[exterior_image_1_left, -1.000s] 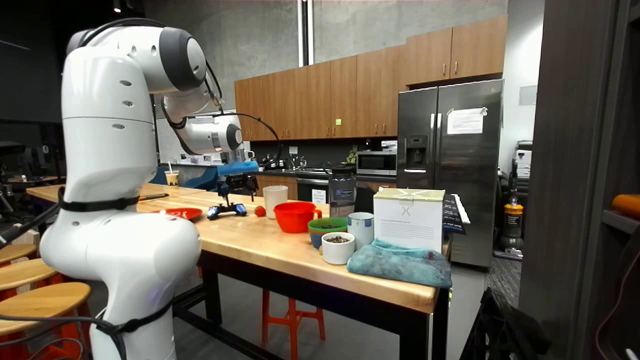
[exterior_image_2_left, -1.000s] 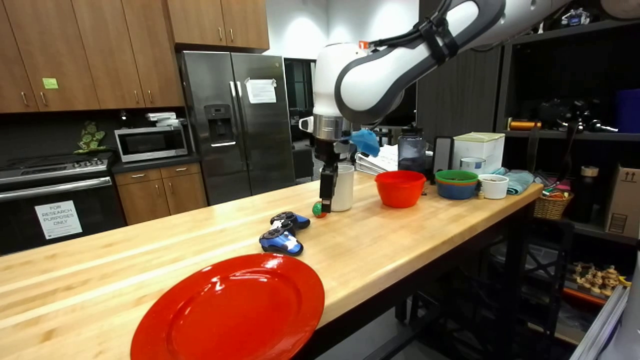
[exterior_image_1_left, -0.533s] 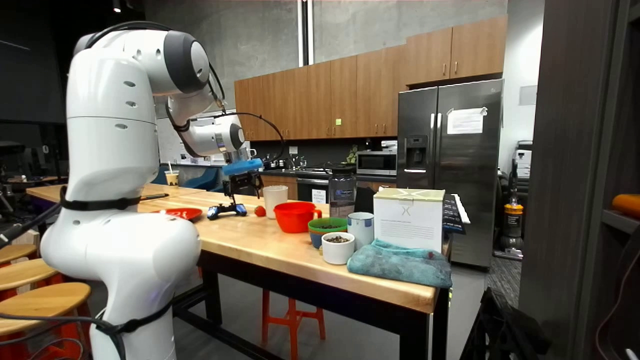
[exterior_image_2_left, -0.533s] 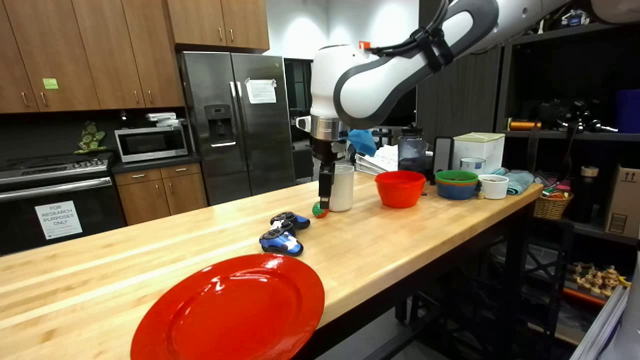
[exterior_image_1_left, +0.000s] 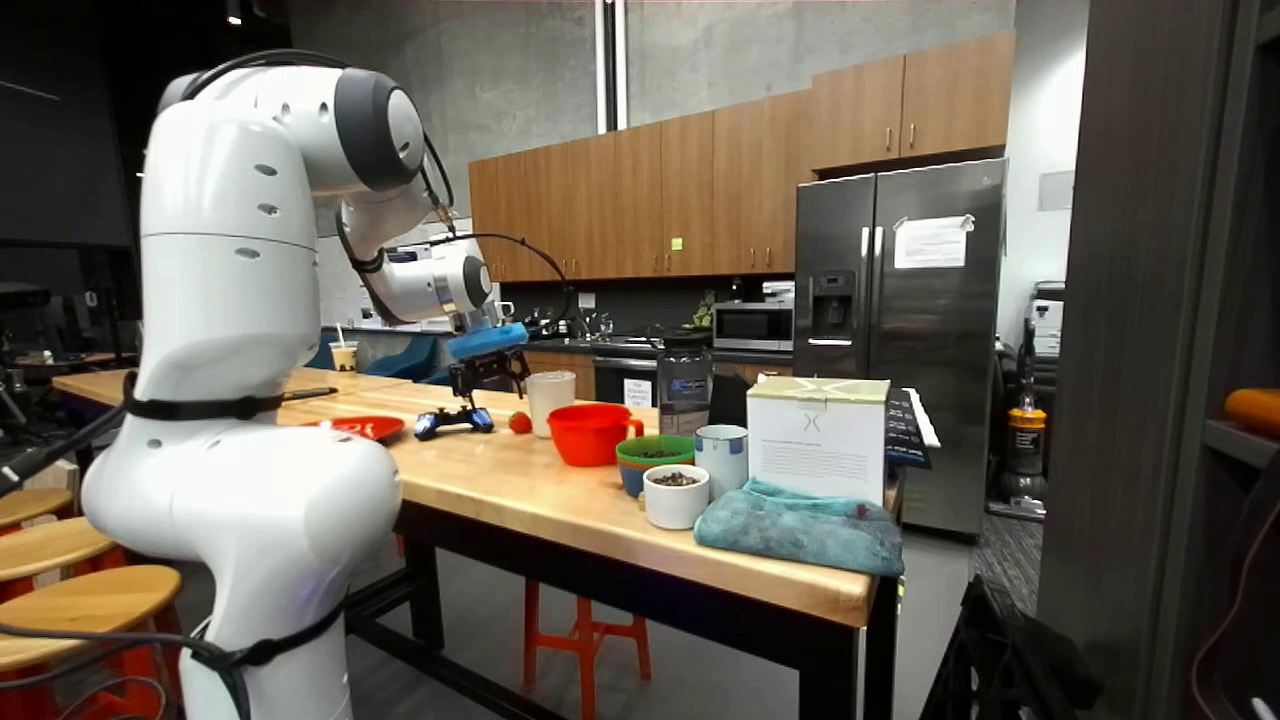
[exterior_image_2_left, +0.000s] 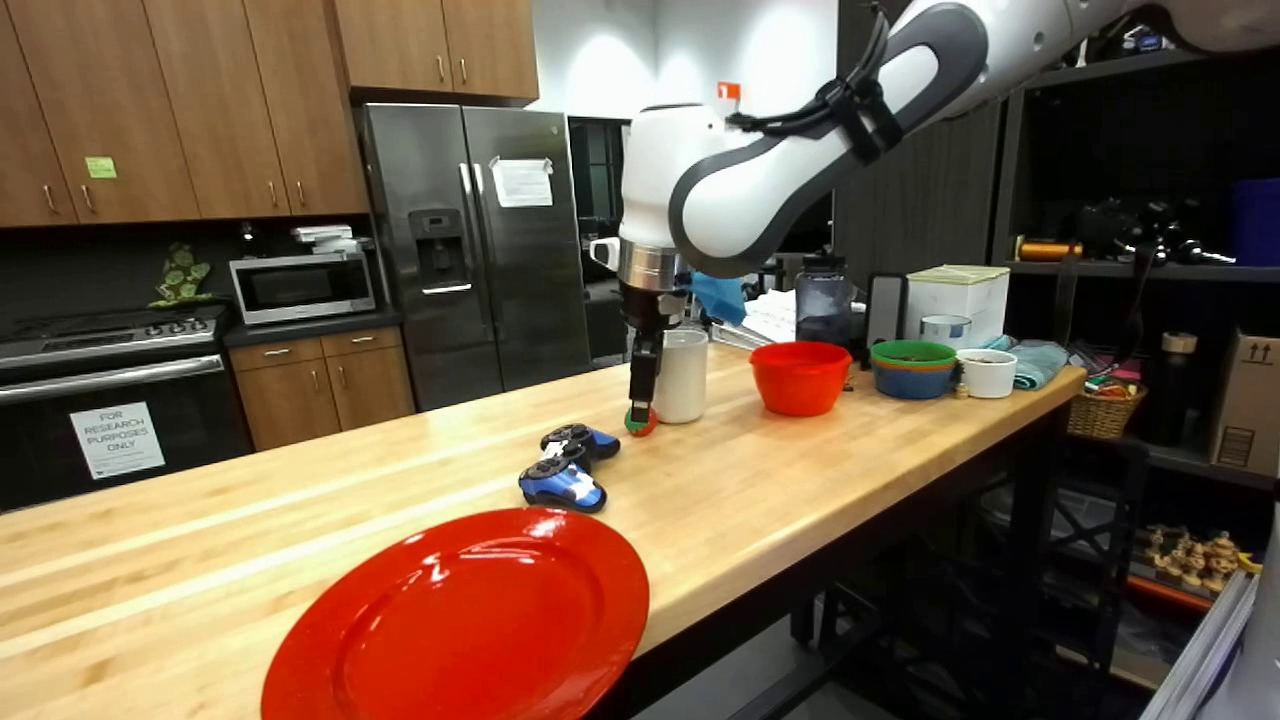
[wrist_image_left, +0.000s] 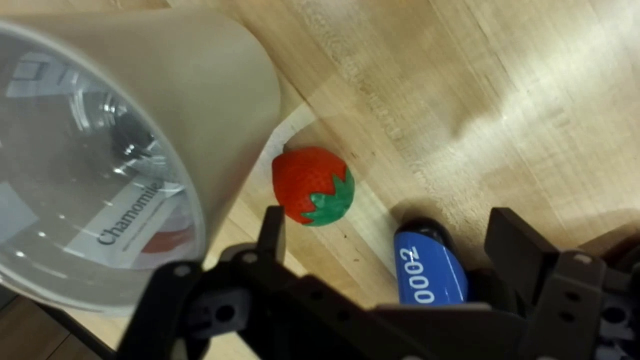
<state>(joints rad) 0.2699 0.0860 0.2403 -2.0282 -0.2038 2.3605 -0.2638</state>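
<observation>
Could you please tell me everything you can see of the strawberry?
The strawberry is rounded and bright red, with a jagged green cap. Its painted look suggests a toy, though the material cannot be told for sure. It lies on its side on the wooden table, cap turned away from the pale cup and toward the game controller. A strip of table shows between it and the cup in the wrist view. The open hand hangs above, apparently not touching it.

Red strawberry (wrist_image_left: 301, 180) with jagged green cap (wrist_image_left: 331, 202), black claw (wrist_image_left: 386, 235), blue-and-white patched controller (exterior_image_2_left: 564, 485), plain red plate (exterior_image_2_left: 455, 615), off-white cup (wrist_image_left: 220, 100)
</observation>
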